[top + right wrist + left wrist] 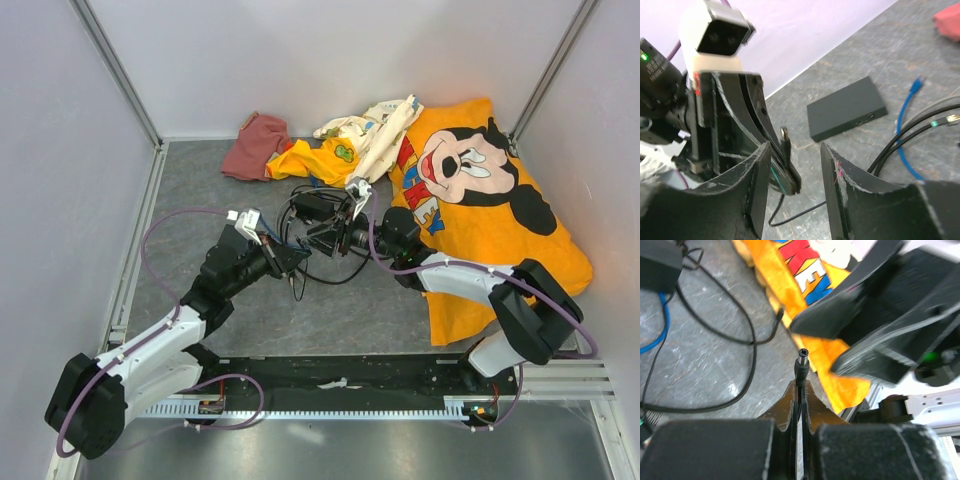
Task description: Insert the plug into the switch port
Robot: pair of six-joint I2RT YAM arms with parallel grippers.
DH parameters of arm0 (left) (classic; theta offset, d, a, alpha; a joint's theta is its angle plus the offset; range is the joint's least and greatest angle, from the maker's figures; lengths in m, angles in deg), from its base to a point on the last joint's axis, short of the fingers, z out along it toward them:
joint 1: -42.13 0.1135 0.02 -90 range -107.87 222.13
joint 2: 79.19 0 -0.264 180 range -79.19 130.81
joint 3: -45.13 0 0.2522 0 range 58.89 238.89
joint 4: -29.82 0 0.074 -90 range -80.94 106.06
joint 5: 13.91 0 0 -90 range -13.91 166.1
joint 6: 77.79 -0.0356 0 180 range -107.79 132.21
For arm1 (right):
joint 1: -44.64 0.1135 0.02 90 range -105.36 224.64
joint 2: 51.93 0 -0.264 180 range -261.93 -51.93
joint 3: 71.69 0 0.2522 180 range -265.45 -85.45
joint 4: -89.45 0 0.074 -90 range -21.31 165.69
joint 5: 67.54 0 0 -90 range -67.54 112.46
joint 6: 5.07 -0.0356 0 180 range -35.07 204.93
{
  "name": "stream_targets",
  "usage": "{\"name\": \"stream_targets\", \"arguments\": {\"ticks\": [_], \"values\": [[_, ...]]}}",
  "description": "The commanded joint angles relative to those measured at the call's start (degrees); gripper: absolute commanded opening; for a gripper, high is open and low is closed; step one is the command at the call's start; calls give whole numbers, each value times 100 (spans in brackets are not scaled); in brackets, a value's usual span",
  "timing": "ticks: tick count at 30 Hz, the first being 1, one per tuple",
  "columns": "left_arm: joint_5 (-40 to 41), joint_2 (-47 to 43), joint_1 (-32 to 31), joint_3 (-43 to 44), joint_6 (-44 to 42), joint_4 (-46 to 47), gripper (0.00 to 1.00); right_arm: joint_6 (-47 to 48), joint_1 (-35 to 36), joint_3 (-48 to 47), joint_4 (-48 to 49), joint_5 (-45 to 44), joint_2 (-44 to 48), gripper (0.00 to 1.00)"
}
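Near switch, plug flat, pts twd cloth

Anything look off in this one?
Yes. The left gripper is shut on a black cable's barrel connector, while the blue cable's plug lies loose, apart from the switch.

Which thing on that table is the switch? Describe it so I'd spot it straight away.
Start at the big orange Mickey Mouse cloth on the grey table. Well left of it, beside the left arm, lies the switch, a flat black box. It is the left one of two rigid black boxes there; its neighbours are thin black cables and one blue cable.
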Motion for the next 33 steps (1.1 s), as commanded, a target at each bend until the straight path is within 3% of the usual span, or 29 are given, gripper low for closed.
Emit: {"name": "stream_targets", "arguments": {"ticks": [1, 10, 16, 21, 25, 28, 29, 33], "values": [[8, -83, -18, -80, 246, 637, 2, -287, 46, 64, 763, 543, -233, 50], [-142, -13, -18, -63, 282, 795, 2, -779, 64, 38, 1554, 1000, -637, 43], [-80, -127, -18, -89, 282, 839, 2, -1026, 55, 29, 1862, 1150, -849, 32], [7, -259, -18, -142, 282, 892, 2, -1026, 64, 64, 1871, 1194, -901, 19], [122, -364, -18, -177, 238, 796, 2, -991, 56, 55, 1915, 1238, -972, 0], [323, -540, -9, -37, 36, 104, 9, -572, 64, -84, 1574, 1142, -963, 0], [568, -618, -9, 25, -147, -169, 18, -378, 56, -164, 1094, 1098, -928, 0], [1508, -970, 17, 709, -772, -1837, 38, 826, 55, -656, -306, 659, -928, 0]]}}
